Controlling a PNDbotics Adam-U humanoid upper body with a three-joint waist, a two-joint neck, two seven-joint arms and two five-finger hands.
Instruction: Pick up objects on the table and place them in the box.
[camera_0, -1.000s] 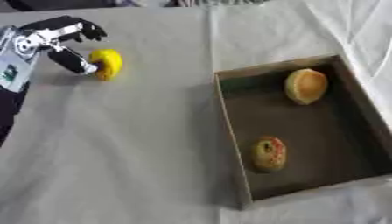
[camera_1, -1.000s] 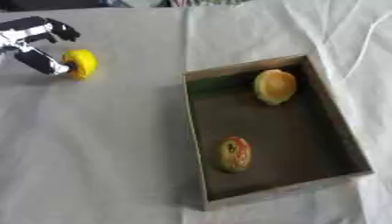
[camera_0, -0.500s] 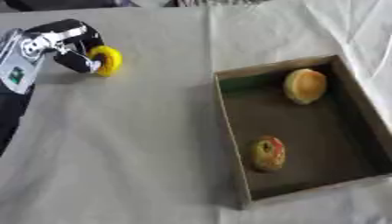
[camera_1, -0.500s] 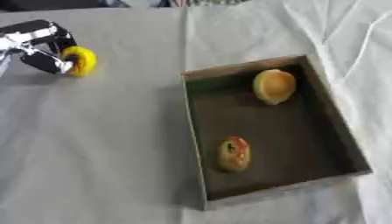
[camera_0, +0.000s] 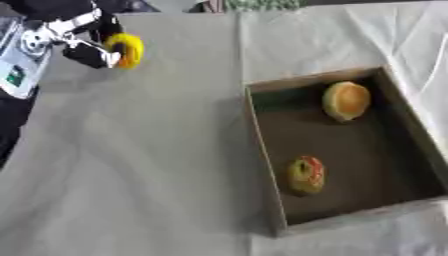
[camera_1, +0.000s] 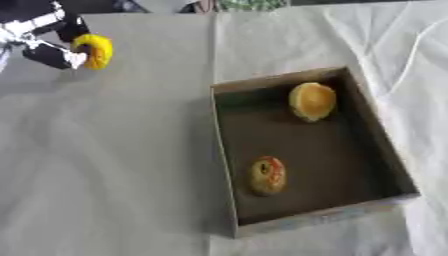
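Two items: already lying in the box, a round orange piece near the far wall and a green-and-red piece nearer the front; they are well apart.
Third item: a yellow rounded object is seen at the far left of the table, well apart from the box.
Left hand: the left hand is curled round the yellow object, fingers on either side of it; whether the object is clear of the cloth cannot be told from these views.
Right hand: not shown in either view.
Step in hand: judged to be the carry of the yellow object toward the box.
Height: the object should be raised enough that the near-left wall of the box is cleared, since that wall lies across the direct path.
Path: a sweep rightward and toward the robot is called for; the hold should be kept closed until the object is over the box floor.
Drop spot: the bare floor between the two pieces, or toward the left wall, is best aimed for, so that neither is struck.
Release: the fingers should be opened low inside the box, as a rounded shape may be expected to roll.
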